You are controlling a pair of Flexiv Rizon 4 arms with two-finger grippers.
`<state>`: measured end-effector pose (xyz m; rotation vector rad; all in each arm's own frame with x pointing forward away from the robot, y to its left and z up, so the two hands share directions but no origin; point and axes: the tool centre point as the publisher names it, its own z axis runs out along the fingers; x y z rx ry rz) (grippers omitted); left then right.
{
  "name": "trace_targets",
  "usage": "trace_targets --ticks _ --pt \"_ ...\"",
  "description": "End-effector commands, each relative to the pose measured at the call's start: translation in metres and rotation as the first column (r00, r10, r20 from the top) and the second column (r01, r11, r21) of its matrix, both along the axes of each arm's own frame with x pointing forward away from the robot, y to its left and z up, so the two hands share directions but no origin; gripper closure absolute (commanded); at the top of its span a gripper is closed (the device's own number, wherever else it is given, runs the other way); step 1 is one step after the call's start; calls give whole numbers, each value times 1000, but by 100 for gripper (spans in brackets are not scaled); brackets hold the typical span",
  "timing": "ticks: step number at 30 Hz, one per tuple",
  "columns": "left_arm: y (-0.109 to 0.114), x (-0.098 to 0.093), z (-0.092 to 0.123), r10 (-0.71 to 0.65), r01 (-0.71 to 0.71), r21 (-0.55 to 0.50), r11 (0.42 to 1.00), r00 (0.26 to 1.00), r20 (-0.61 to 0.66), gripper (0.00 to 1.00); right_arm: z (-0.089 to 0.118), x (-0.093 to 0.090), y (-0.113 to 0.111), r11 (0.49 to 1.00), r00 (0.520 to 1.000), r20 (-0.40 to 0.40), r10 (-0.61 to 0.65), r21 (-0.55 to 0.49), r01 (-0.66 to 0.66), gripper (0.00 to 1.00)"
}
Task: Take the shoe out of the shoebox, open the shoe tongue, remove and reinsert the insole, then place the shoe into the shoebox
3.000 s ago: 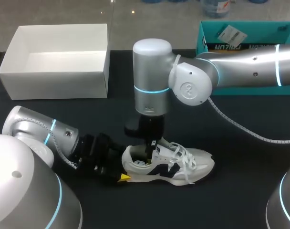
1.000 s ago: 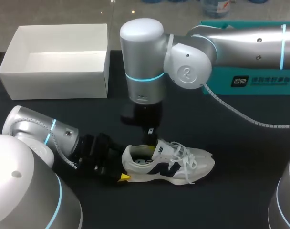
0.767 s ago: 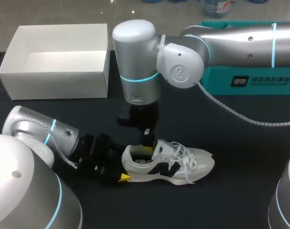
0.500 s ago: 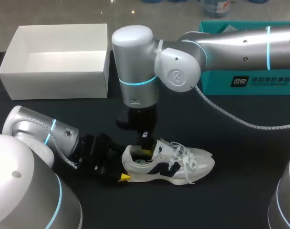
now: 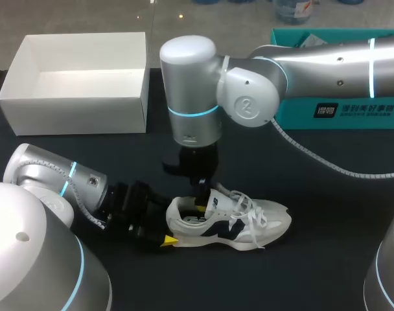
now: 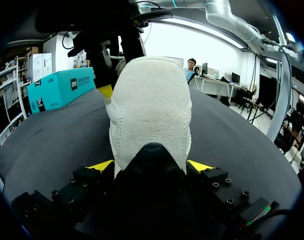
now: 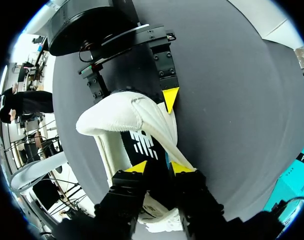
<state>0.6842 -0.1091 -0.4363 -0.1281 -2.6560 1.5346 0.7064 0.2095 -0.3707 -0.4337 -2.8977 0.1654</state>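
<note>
- The shoe [image 5: 232, 223] is out of the box and lies on its sole on the table [image 5: 333, 259]. The white shoebox [image 5: 74, 113] stands open well apart from the shoe, beyond its heel end.
- The shoe's heel is gripped by the left gripper [image 6: 151, 169]. Its fingers [image 6: 101, 165] are pressed against the heel from both sides, so the shoe is held steady.
- The right gripper [image 5: 201, 189] hangs directly over the shoe's opening, just behind the tongue [image 5: 218, 202] and down at the collar.
- Nothing is pinched by the right gripper, because its fingers are opening.
- The insole [image 7: 142, 144] is seen lying inside the shoe at the heel.
- Three seconds ago the right gripper was sunk in the shoe's opening. A second ago it had been lifted clear above the shoe, and in the last half second it has been brought down to the collar again. The shoe and the left gripper have not been shifted.
- Nothing was carried out on that lift, so the insole removal is judged not yet done and a fresh attempt seems to be under way. Reinsertion and the return to the shoebox remain.
</note>
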Motion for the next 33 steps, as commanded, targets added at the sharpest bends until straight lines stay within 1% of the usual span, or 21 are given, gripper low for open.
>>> trace_targets --ticks 1,9,13,16,19,22,24,25,27,30,32,33 --pt "-2 -1 -8 1 -1 4 1000 1000 2 100 0 1 -4 1000 1000 3 0 8 0 67" --pt "-2 -1 -8 1 -1 4 1000 1000 2 100 -1 1 -4 1000 1000 4 1 11 -1 69" --pt "-2 -1 -8 1 -1 4 1000 1000 2 100 -7 3 -3 1000 1000 1 2 16 -2 69" --pt "-2 -1 -8 1 -1 4 1000 1000 2 100 -18 3 -1 1000 1000 -10 1 25 -1 70" --pt "-2 -1 -8 1 -1 4 1000 1000 2 100 -34 3 4 999 1000 -31 2 43 -1 69" --pt "-2 -1 -8 1 -1 4 1000 1000 2 100 -59 0 13 998 998 -63 11 69 -7 71" --pt "-2 -1 -8 1 -1 4 1000 1000 2 100 -73 -4 20 996 996 -83 17 93 -9 72" --pt "-2 -1 -8 1 -1 4 1000 1000 2 100 -77 -8 25 995 995 -95 20 99 -10 72" --pt "-2 -1 -8 1 -1 4 1000 1000 2 100 -85 -11 27 994 994 -110 26 109 -14 73" --pt "-2 -1 -8 1 -1 4 1000 1000 2 100 -90 -18 29 994 990 -134 33 110 -18 74" --pt "-2 -1 -8 1 -1 4 1000 1000 2 100 -90 -22 30 994 989 -142 37 109 -21 79" --pt "-2 -1 -8 1 -1 4 1000 1000 2 100 -91 -23 29 994 988 -150 37 106 -22 87"
